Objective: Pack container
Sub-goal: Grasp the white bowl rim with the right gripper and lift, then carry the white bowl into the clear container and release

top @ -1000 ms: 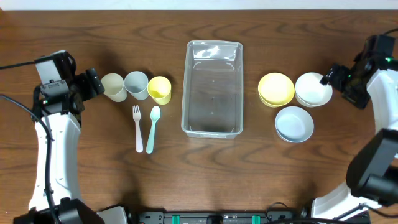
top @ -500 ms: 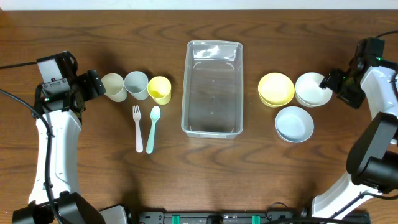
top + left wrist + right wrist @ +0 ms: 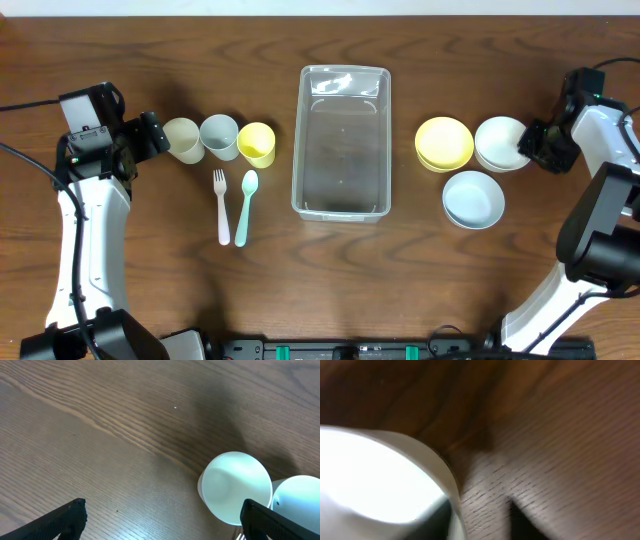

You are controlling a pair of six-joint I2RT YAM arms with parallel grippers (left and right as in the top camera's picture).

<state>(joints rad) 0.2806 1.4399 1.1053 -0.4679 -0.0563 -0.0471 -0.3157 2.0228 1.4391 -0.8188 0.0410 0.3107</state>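
The clear container (image 3: 345, 71) stands empty in the middle of the table. My right gripper (image 3: 531, 141) is at the right rim of a white bowl (image 3: 499, 142). In the blurred right wrist view the gripper (image 3: 477, 522) straddles the white bowl's (image 3: 370, 475) rim. One finger is inside and the other outside, with a strip of wood still showing between the rim and the outer finger. My left gripper (image 3: 155, 134) stands wide open just left of a cream cup (image 3: 182, 139). In the left wrist view that gripper (image 3: 162, 517) has bare table and part of the cream cup between its fingers.
A grey-blue cup (image 3: 219, 136) and a yellow cup (image 3: 257, 144) stand in a row right of the cream cup. Below them lie a white fork (image 3: 222, 205) and a mint spoon (image 3: 246, 205). One yellow bowl and another pale bowl (image 3: 473, 199) sit right of the container.
My right gripper has moved in onto the white bowl's right rim and its jaws have narrowed a great deal. The left arm has not moved.
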